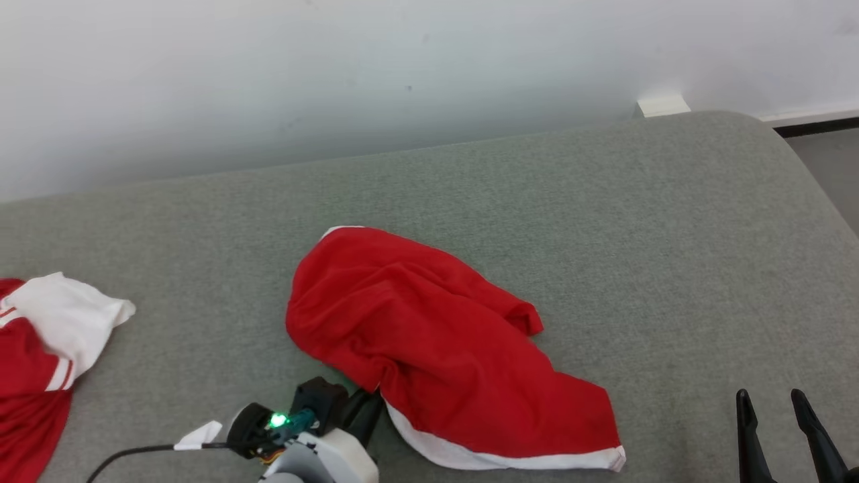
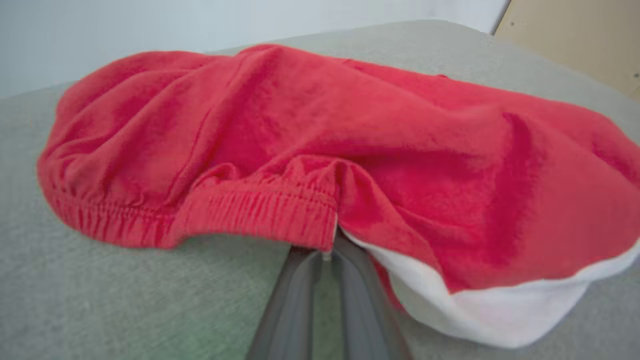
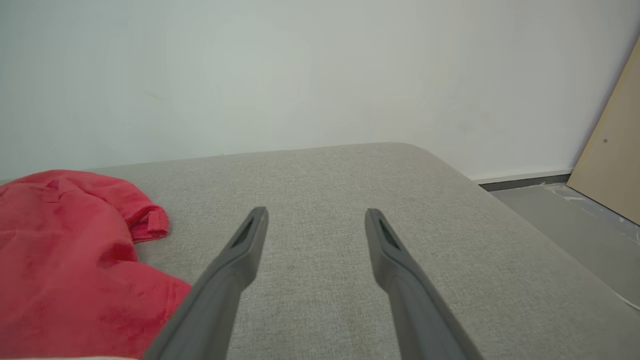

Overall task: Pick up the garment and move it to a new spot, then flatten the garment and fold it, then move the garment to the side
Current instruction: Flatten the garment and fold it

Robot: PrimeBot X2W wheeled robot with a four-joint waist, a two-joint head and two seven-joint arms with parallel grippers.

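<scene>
Grey cushion [image 1: 604, 201] bears red garment [image 1: 416, 322], waistband pinched in left fingers [image 2: 295, 300]; right fingers [image 3: 235, 270] wide.

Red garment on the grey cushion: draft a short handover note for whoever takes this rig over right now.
Left gripper: shut on the red garment, at its elastic waistband on the near edge.
Right gripper: open, holding nothing, over bare grey cushion to the garment's right.
Garment: crumpled mid-cushion, lying on it, not lifted. Red-and-white clothes lie apart at the far left.
Done: first grasp only.
Left: lift and move it, flatten, fold, move aside.
</scene>
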